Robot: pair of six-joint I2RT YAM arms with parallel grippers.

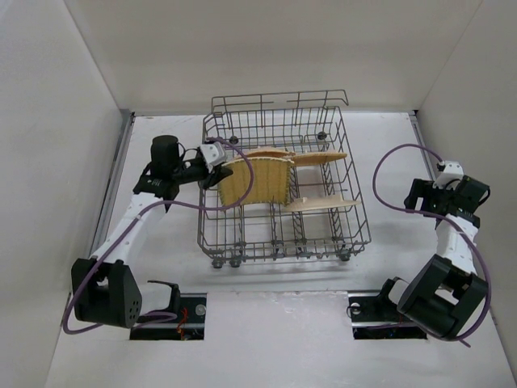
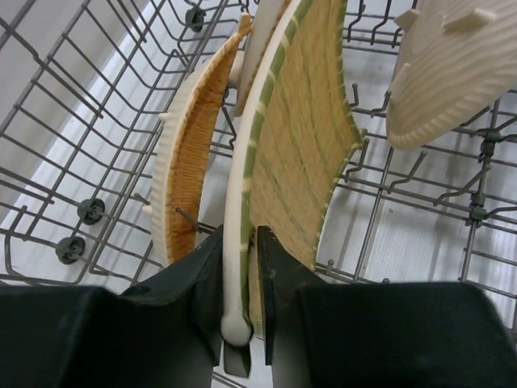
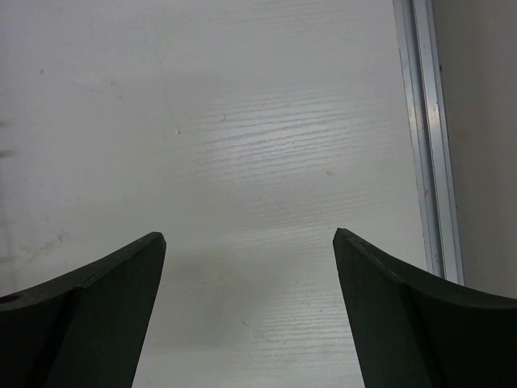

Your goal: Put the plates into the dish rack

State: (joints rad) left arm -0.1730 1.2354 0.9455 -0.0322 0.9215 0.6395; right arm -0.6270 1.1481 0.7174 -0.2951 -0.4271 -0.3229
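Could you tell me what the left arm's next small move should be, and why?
Probably open the left end effector and let go: the yellow plate it pinches by the rim stands upright in the rack, beside an orange plate.

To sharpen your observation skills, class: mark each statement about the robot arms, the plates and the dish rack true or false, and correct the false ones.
1. The left gripper has its fingers closed on the rim of a yellow plate. True.
2. That yellow plate lies flat on the table. False: it stands on edge inside the dish rack.
3. The right gripper holds an orange plate. False: it is open and empty above the table.
4. An orange plate stands on edge right beside the yellow plate. True.
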